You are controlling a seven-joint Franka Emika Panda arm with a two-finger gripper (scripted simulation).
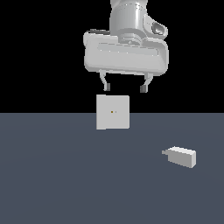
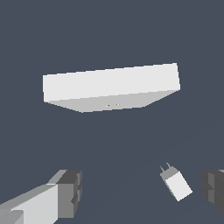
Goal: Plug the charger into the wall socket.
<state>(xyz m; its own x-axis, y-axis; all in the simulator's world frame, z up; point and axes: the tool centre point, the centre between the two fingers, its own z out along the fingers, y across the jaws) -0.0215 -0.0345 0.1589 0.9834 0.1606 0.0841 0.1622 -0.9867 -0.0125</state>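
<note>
Hand spread wide above wall socket

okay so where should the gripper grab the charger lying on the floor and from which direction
Probably across the two long flat sides of the charger body, coming straight down from above. It lies flat with its prong pointing toward the exterior view's left, so a mid-body grip leaves the prong end free. The gripper is open, high above the wall socket.
</note>
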